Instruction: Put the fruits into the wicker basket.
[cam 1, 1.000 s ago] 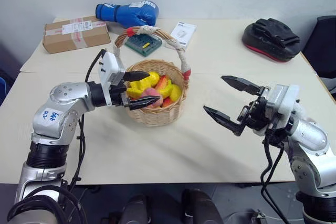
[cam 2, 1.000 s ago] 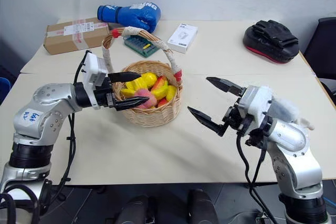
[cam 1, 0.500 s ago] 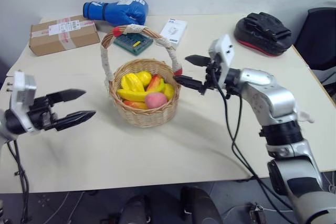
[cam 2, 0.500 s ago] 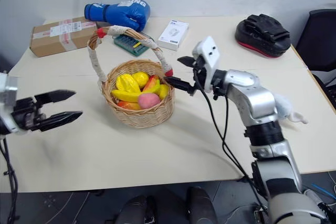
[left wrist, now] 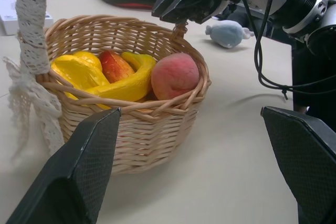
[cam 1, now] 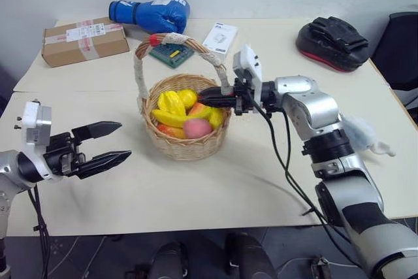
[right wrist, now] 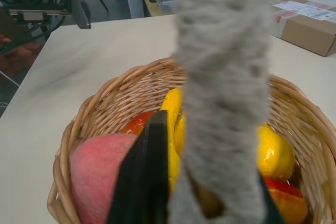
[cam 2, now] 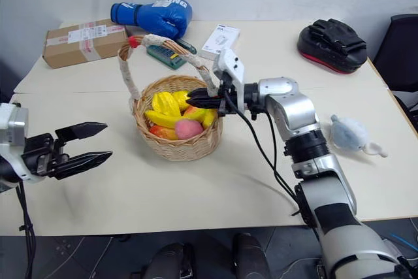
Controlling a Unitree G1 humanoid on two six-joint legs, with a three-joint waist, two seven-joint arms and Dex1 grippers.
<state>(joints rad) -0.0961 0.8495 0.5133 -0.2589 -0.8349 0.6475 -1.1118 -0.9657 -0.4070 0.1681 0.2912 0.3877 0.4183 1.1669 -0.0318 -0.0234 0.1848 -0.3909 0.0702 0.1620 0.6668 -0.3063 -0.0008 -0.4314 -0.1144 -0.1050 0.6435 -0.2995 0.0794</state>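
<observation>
Table (cam 1: 248,181): right hand (cam 1: 204,97) clamps wicker basket (cam 1: 186,142) handle

The right arm reaches across, its end effector (cam 1: 210,97) pointing leftward with black fingers pinched together. The left end effector (cam 1: 111,142) hangs level, fingers spread wide apart.

White lettering runs along the padded hand part of the blue boxing glove (cam 1: 151,14), too small to make out; the cardboard box (cam 1: 85,40) carries a white printed label and the small white box (cam 1: 220,36) dark print, neither readable
</observation>
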